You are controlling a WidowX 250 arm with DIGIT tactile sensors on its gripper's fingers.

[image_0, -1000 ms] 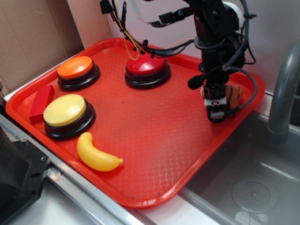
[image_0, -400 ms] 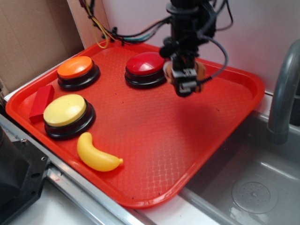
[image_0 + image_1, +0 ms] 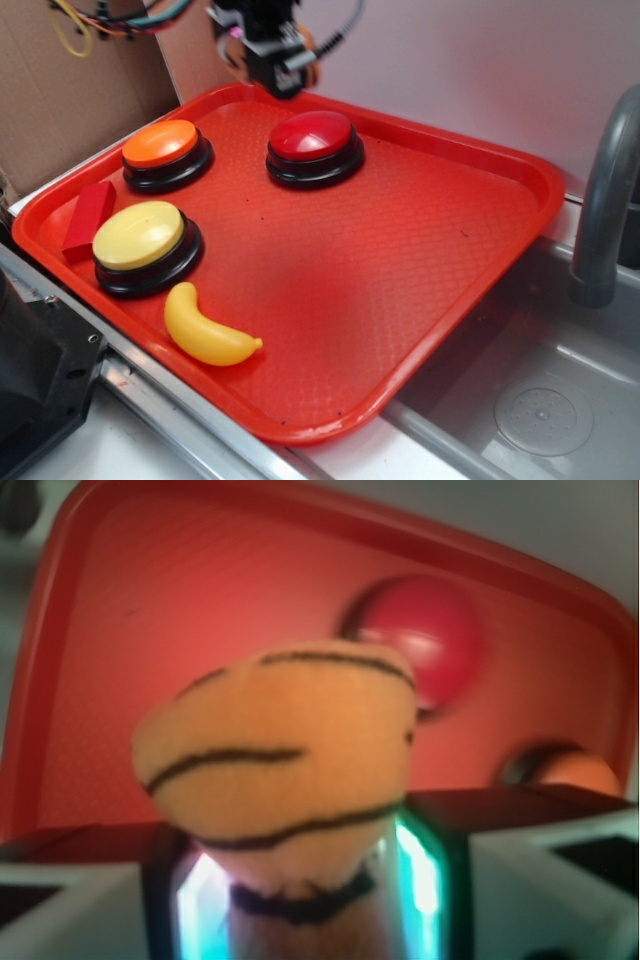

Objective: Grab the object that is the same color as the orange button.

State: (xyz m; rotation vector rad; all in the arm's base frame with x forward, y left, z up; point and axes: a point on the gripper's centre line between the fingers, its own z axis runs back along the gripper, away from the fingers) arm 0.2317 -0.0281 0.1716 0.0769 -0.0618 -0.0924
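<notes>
Orange and soft, the little striped plush tiger [image 3: 275, 770] was squeezed between the jaws of the black robot gripper [image 3: 277, 62], high above the back edge of the red plastic tray [image 3: 500, 230]. The jaws were clamped on its lower half, and its round fuzzy top bulged out past them. I think it could slip out, because plush squashes and only a small part was pinched. If it fell, it might land on the shiny red-topped button [image 3: 313, 137] or bounce off the tray.

Bumpy dots covered the tray floor. Down there sat the smooth round orange button [image 3: 161, 143] on its black base, a yellow-topped button [image 3: 139, 235], a curved yellow plastic banana [image 3: 205, 329] and a red block [image 3: 88, 217].
</notes>
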